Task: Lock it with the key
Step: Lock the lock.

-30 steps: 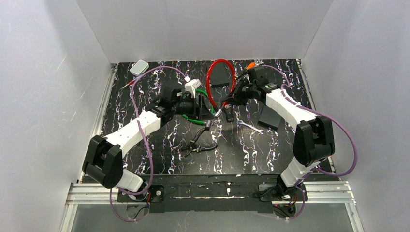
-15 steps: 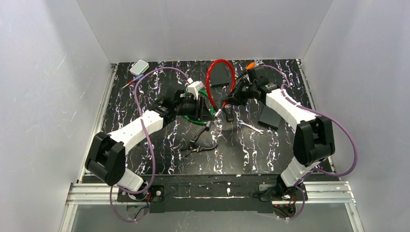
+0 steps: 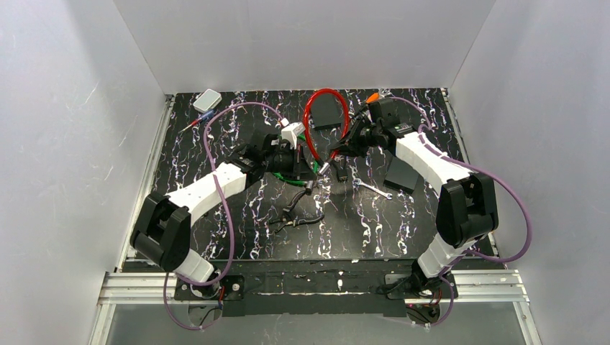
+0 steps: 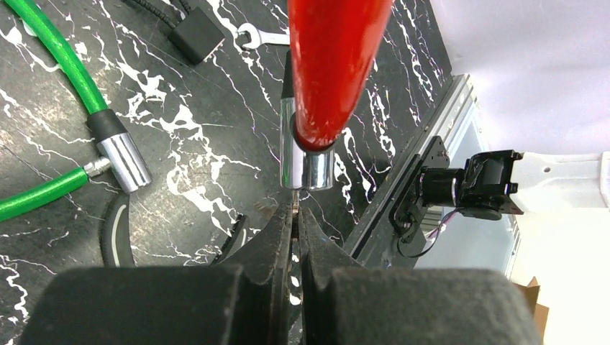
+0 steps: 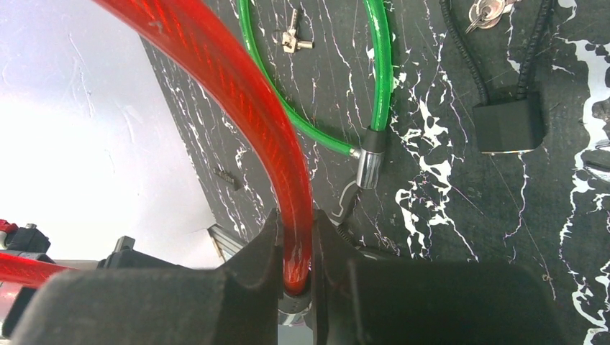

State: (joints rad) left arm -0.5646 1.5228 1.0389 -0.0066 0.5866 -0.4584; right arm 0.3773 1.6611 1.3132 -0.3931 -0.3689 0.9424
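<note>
Plainly, the right gripper (image 5: 295, 241) pinched the red cable lock (image 5: 237, 93) near one end, its loop upright. The left gripper (image 4: 295, 215) was pressed together at the end of that lock's chrome barrel (image 4: 308, 158); whether a key sat between its tips was hidden. A small key (image 5: 291, 39) lay past the green cable (image 4: 54, 47) beside the lock

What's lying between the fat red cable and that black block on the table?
The green cable, with its silver end cap, runs between the red cable and the black block, seen in the right wrist view.
</note>
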